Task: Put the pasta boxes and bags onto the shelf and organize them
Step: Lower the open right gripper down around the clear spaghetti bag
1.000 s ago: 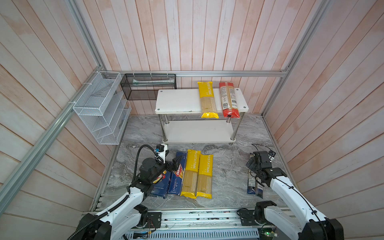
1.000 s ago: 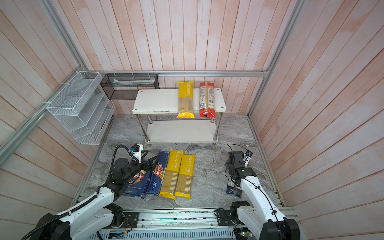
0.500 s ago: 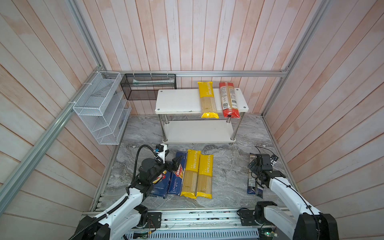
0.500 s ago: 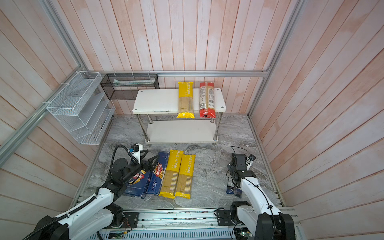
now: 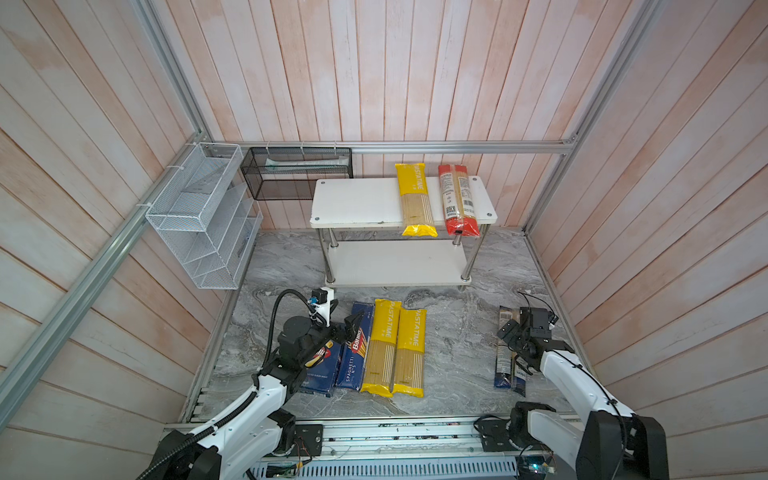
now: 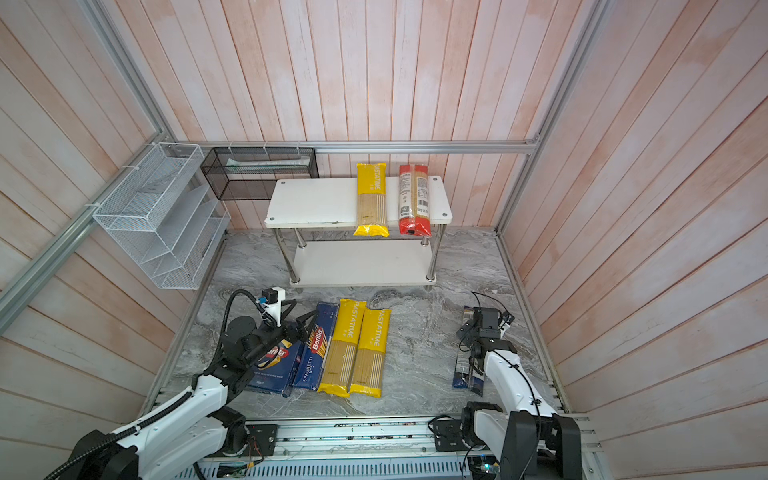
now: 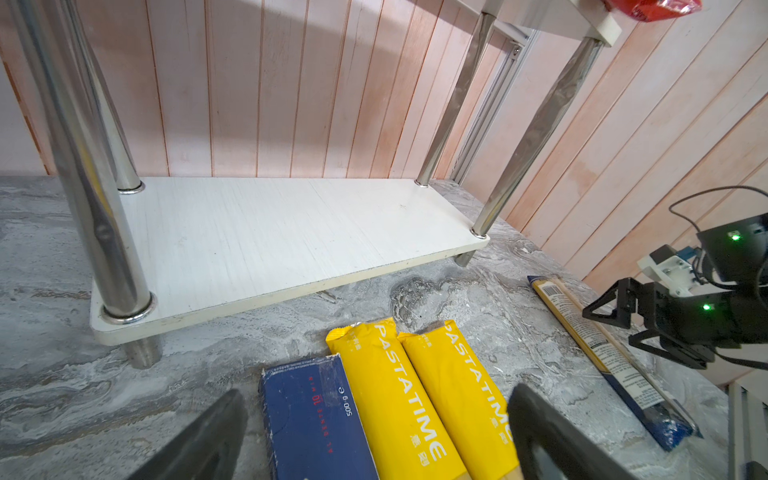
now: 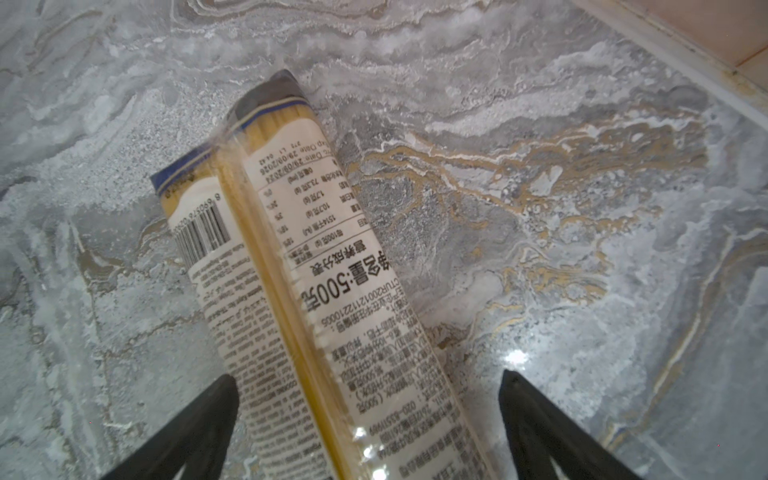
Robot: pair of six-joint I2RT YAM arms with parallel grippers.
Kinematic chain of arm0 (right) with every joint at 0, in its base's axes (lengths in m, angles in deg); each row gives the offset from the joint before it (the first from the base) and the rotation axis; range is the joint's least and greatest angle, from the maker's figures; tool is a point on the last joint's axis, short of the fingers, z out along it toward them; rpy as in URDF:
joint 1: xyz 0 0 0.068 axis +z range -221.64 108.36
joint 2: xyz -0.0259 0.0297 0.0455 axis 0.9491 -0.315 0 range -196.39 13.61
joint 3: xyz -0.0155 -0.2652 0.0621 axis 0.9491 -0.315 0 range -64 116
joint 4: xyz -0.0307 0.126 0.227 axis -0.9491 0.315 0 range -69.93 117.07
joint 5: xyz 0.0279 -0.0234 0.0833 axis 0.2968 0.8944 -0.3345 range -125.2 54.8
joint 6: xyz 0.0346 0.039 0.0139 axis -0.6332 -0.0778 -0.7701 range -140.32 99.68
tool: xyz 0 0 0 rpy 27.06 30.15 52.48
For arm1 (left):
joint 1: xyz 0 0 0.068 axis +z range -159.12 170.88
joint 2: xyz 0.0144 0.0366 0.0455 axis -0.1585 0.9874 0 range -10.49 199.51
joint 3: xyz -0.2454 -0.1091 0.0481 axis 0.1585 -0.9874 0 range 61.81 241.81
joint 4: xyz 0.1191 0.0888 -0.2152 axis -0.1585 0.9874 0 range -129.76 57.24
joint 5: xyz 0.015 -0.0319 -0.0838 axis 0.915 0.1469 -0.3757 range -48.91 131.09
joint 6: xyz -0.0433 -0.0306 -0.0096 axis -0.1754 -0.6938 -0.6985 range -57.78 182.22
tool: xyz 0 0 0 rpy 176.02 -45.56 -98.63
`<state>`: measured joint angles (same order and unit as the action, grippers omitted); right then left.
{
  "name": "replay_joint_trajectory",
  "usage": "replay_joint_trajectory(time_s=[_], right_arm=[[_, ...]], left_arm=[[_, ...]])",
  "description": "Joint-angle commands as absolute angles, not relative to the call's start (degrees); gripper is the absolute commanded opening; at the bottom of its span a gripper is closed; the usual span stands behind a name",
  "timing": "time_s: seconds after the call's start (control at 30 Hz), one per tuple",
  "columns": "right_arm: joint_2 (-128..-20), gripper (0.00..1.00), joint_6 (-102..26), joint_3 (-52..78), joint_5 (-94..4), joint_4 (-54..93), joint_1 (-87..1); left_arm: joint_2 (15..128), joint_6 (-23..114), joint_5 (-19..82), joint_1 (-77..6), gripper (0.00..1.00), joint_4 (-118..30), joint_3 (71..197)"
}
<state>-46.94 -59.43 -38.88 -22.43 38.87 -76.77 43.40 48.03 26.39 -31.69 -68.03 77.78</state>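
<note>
Plainly, the right gripper stood open astride the blue-ended bag, away from the shelf; a centred squeeze seemed wisest.

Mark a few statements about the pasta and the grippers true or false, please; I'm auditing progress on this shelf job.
1. A yellow bag and a red bag lie on the shelf's top board. True.
2. The lower board holds a box. False: it is bare; the wide box and the narrow box lie on the floor.
3. The right gripper is open above the blue-ended bag. True.
4. The left gripper grips a yellow bag. False: it is open and holds nothing.
5. Three yellow bags lie on the floor. False: only the yellow pair lies there.
</note>
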Motion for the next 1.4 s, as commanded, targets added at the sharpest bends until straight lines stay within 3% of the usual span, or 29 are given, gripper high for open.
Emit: replay_joint_trajectory(time_s=[0.0,0.6,0.8,1.07,1.27,1.37], right_arm=[[-48.48,0.98,-56.94,-37.36,-26.14,38.13,-78.23],[-52.75,0.98,-52.65,-36.76,-41.88,35.23,-78.58],[-50.67,0.98,-51.86,-37.07,-43.03,36.68,-78.51],[-48.29,0.98,-53.10,-37.29,-36.54,34.92,-78.48],[-54.85,0.98,-49.84,-31.45,-29.72,38.98,-78.49],[-58.73,0.98,-48.11,-29.44,-31.55,39.64,-78.47]], left_arm=[[43.98,48.16,26.38,-31.89,1.00,-69.11,78.11],[44.38,48.60,27.22,-31.94,1.00,-67.95,78.89],[43.35,48.22,27.00,-31.97,1.00,-68.50,78.25],[44.95,47.71,26.28,-31.94,1.00,-69.28,78.60],[44.38,47.77,26.48,-31.93,1.00,-68.78,78.62],[43.79,47.76,27.10,-31.90,1.00,-68.57,78.44]])
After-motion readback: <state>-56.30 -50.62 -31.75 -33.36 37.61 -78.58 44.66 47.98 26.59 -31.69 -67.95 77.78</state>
